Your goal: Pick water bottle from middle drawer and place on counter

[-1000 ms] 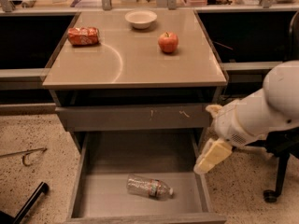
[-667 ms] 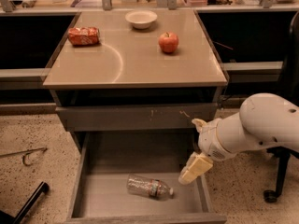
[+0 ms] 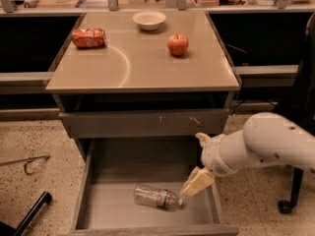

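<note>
**Item: water bottle, lying in the open middle drawer**

Object. Small clear, crinkly plastic water bottle (image 3: 156, 197), on its side. Its white cap (image 3: 179, 202) points right, and a narrow reddish-white label band (image 3: 161, 198) runs round the barrel.

Location. Under the bottle is the plain floor of the wide, shallow grey middle drawer (image 3: 106, 208), which stands open. The smooth, glossy tan-beige tabletop (image 3: 147, 65) of the grey cabinet is above and behind the bottle, well apart from it.

Pincer. The cream-coloured pincer (image 3: 197, 183) on my white arm hangs just up and right of the bottle's cap end, angled down toward it. It is released. The bottle is not lifted.

Handling, my judgement. It is light, thin-walled and soft, so it will buckle under a hard squeeze. It is round and smooth, so it is likely to roll or skid when nudged. I would grip across the barrel at the label band with gentle pressure, and avoid the tapering cap end.
</note>
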Motion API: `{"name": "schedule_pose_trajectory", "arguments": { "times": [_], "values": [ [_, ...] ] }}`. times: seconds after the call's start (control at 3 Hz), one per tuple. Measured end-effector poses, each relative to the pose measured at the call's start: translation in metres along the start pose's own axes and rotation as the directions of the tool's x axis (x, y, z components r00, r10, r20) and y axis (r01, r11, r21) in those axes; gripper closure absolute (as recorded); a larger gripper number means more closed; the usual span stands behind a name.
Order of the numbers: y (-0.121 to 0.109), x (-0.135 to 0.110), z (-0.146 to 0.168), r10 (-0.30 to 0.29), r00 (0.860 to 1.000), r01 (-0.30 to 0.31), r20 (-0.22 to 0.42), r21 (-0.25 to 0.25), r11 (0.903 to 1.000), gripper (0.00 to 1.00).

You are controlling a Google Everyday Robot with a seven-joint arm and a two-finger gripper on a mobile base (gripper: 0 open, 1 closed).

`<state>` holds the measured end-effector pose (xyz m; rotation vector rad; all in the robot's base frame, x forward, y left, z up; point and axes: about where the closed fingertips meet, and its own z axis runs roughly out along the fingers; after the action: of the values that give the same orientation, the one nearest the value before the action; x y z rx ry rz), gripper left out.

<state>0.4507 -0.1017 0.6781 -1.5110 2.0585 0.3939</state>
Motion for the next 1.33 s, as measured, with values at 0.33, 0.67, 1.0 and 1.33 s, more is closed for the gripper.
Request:
{"name": "schedule_pose_trajectory", "arguments": {
  "times": [0.33,0.67,1.0,1.33],
  "values": [
    [0.015,0.013,0.078,0.035,0.997,-0.032,0.070,-0.045,0.9985,0.00],
    [0.036,0.027,0.187,0.063,0.992,-0.055,0.109,-0.079,0.9954,0.00],
    [0.036,0.027,0.187,0.063,0.992,-0.055,0.109,-0.079,0.9954,0.00],
    [0.034,0.031,0.209,0.081,0.990,-0.070,0.119,-0.098,0.9927,0.00]
  ]
}}
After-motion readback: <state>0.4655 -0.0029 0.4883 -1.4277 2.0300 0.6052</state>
